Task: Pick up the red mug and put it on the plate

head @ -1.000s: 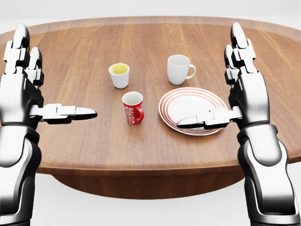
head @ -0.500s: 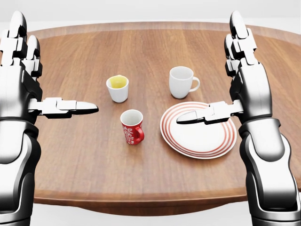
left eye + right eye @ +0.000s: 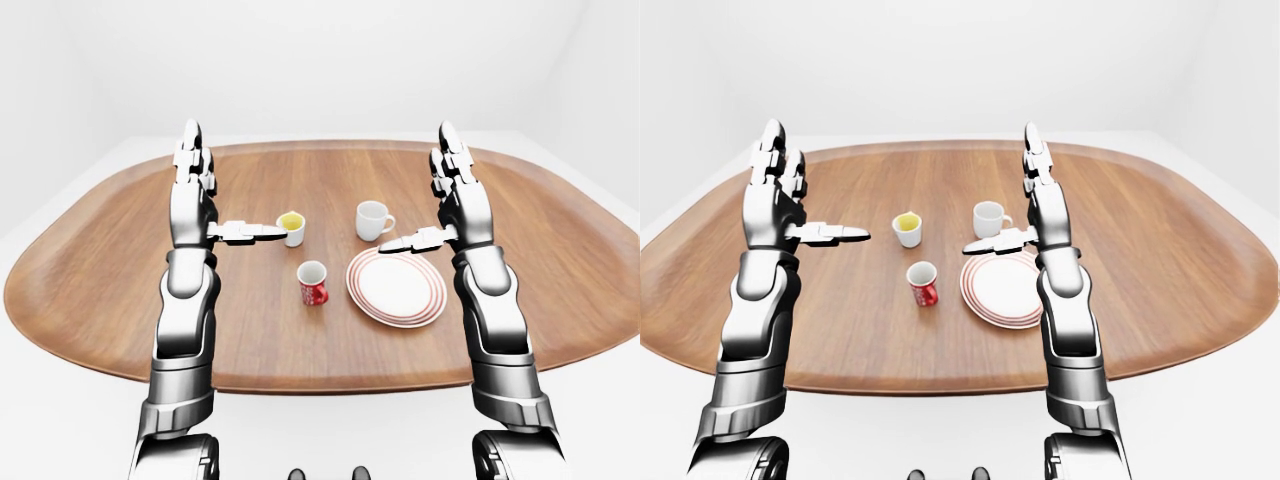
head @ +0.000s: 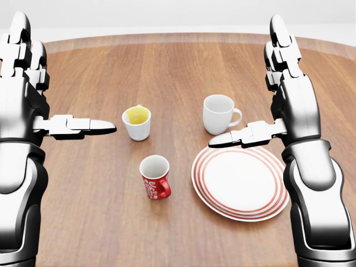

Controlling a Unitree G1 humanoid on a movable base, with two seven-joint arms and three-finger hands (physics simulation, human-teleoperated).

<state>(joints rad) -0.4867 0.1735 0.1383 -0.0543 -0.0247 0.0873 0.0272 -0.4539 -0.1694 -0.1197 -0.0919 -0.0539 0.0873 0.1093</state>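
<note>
Red mug [image 4: 155,177] upright on wooden table [image 4: 83,211], just left of red-striped plate [image 4: 240,181], left hand [image 4: 25,97] and right hand [image 4: 286,94] raised, fingers spread, holding nothing.

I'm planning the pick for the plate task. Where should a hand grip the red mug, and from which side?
Probably round the body of the red mug, coming from the head view's left with the left hand. It stands upright; its handle points lower right toward the plate, leaving the left wall bare.

Glossy silver-grey segmented arms with dark joints, each robot hand [image 4: 22,105] [image 4: 292,100] bearing three blocky, black-tipped fingers.
</note>
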